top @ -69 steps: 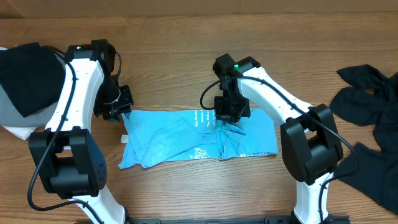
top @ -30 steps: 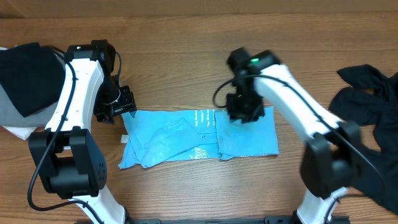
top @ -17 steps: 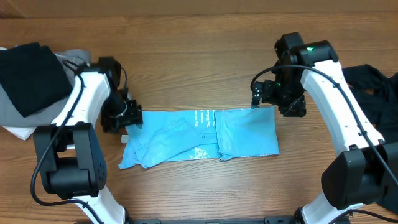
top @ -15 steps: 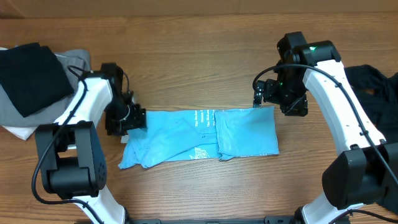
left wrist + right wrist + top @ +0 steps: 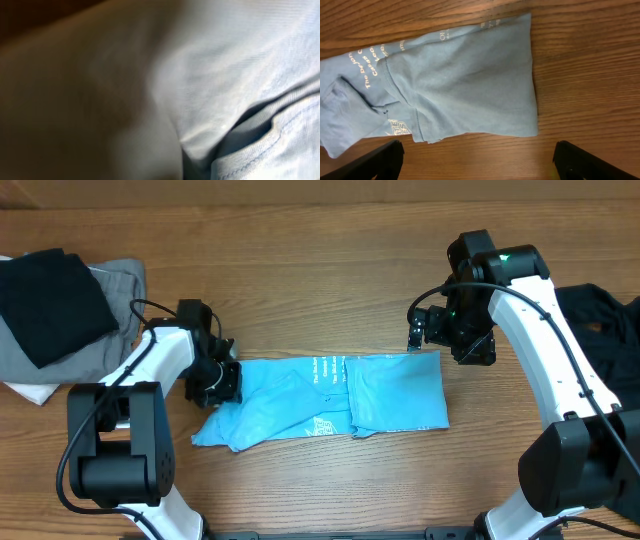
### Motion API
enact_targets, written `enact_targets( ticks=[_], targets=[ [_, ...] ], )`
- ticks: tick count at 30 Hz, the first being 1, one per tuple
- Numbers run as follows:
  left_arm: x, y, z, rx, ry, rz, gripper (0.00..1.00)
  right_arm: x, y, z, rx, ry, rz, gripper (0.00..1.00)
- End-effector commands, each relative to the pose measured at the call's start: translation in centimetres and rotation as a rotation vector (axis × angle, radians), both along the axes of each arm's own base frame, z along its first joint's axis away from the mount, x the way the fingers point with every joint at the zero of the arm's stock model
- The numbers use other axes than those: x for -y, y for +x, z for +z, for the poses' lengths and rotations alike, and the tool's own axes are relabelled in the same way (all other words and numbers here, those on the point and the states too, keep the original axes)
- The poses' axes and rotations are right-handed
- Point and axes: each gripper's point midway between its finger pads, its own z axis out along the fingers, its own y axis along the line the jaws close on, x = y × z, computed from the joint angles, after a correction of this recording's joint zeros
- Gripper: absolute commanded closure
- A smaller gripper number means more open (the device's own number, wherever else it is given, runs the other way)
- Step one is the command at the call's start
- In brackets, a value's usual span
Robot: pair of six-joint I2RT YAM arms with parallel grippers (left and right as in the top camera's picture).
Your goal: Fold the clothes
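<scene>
The light blue T-shirt lies folded into a long strip across the middle of the table, lettering facing up. My left gripper sits low on the shirt's left edge. Pale blue cloth fills the blurred left wrist view, and no fingers show there. My right gripper hovers above the shirt's far right corner. In the right wrist view the shirt lies flat below, and my right gripper stands open over bare wood, holding nothing.
A pile of black, grey and white garments lies at the far left. Loose black clothes are heaped at the right edge, close behind the right arm. Bare wooden table stretches beyond the shirt.
My right gripper let go of the shirt's middle, swung out to its far right corner and opened wide. My left gripper moved down and right onto the shirt's left edge.
</scene>
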Motion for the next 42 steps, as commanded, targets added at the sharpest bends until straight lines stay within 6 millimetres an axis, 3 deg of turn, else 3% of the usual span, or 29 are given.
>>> enact_targets(
  ticks=[1, 7, 12, 15, 17, 20, 27, 34, 39, 42],
  targets=[
    [0.3, -0.7, 0.0, -0.057, -0.034, 0.001, 0.93, 0.4, 0.4, 0.6, 0.028, -0.017, 0.003, 0.00],
    [-5.2, 0.9, 3.9, -0.084, 0.111, 0.102, 0.96, 0.5, 0.4, 0.6, 0.029, -0.024, 0.003, 0.00],
    [-11.8, 3.5, 7.5, -0.010, 0.245, 0.242, 0.93, 0.5, 0.4, 0.6, 0.029, -0.024, 0.003, 0.00],
    [-13.8, 4.5, 8.7, 0.036, 0.259, 0.308, 0.91, 0.6, 0.3, 0.6, 0.026, -0.025, 0.003, 0.00],
    [-13.8, 5.1, 9.3, 0.057, 0.222, 0.350, 0.91, 0.6, 0.3, 0.6, 0.026, -0.025, 0.003, 0.00],
    [-11.5, 5.7, 10.3, 0.059, 0.094, 0.390, 0.95, 0.6, 0.3, 0.6, 0.026, -0.024, 0.003, 0.00],
    [-0.5, 5.7, 14.4, -0.027, -0.407, 0.365, 0.96, 0.6, 0.3, 0.6, 0.026, -0.024, 0.004, 0.00],
    [5.5, 3.9, 14.0, -0.117, -0.349, 0.255, 0.96, 0.6, 0.3, 0.6, 0.026, -0.024, 0.007, 0.00],
    [11.3, 3.4, 13.8, -0.100, -0.342, 0.136, 0.96, 0.6, 0.2, 0.6, 0.019, -0.026, 0.007, 0.00],
    [13.3, 2.7, 13.8, -0.095, -0.338, 0.077, 0.94, 0.6, 0.2, 0.6, 0.019, -0.026, 0.007, 0.00]
  ],
)
